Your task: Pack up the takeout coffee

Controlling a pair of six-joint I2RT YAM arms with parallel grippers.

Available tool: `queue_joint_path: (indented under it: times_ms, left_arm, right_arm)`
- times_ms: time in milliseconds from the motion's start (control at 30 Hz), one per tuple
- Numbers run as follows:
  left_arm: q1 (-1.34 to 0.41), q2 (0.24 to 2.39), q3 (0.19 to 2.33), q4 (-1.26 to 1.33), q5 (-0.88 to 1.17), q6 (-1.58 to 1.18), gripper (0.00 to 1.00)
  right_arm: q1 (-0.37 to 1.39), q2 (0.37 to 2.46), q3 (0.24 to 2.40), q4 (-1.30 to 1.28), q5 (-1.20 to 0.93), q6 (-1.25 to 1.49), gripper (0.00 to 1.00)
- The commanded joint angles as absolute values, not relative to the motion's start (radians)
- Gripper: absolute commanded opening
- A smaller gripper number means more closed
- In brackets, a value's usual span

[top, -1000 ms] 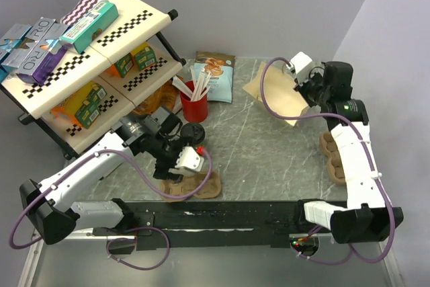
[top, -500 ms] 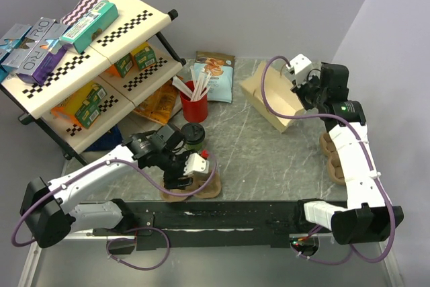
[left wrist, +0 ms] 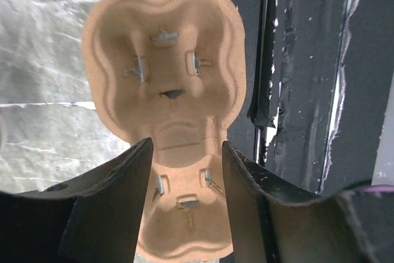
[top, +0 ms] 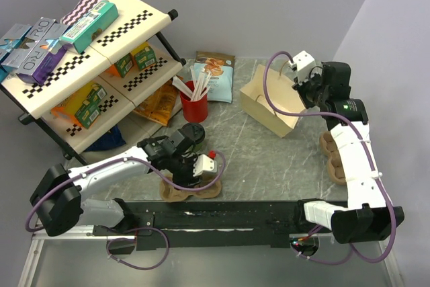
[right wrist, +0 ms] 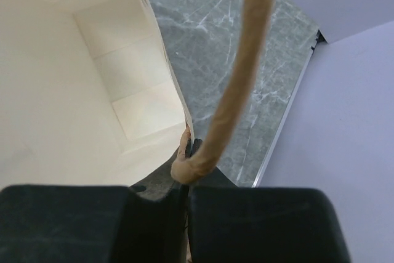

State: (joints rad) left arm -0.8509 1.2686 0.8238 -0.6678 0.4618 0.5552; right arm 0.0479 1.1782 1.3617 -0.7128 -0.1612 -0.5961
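Your left gripper (left wrist: 186, 147) has its jaws apart, astride the narrow middle of the cardboard cup carrier (left wrist: 163, 60) at the worktop's (top: 269, 159) near edge; your right gripper (right wrist: 186, 180) is pinched tight on the paper bag's (top: 272, 102) rim; the coffee cup (top: 195, 136) stands just behind your left wrist, near the red cup (top: 194, 109).
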Motion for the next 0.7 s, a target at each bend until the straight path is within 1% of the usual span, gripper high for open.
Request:
queue_joint_path:
  times_ms: [0,233,367,533,600,667]
  left_arm:
    - [-0.873,1.27,0.779,-0.601,0.414,0.517,0.55]
    - [-0.9,1.275,0.742,-0.538,0.338,0.472,0.52]
    - [-0.907,1.281,0.724,-0.528,0.331,0.482,0.49]
    - [-0.917,1.275,0.709,-0.528,0.31,0.494,0.5]
    - [-0.928,1.279,0.704,-0.528,0.285,0.491,0.53]
    - [-0.93,1.279,0.701,-0.526,0.273,0.483,0.51]
  right_arm:
    - [0.055,1.157,1.41,-0.689,-0.135,-0.58,0.0]
    - [0.054,1.152,1.407,-0.692,-0.143,-0.558,0.0]
    - [0.055,1.146,1.405,-0.693,-0.143,-0.555,0.0]
    - [0.055,1.143,1.401,-0.693,-0.143,-0.551,0.0]
    - [0.055,1.14,1.396,-0.692,-0.144,-0.548,0.0]
    - [0.054,1.137,1.39,-0.692,-0.146,-0.545,0.0]
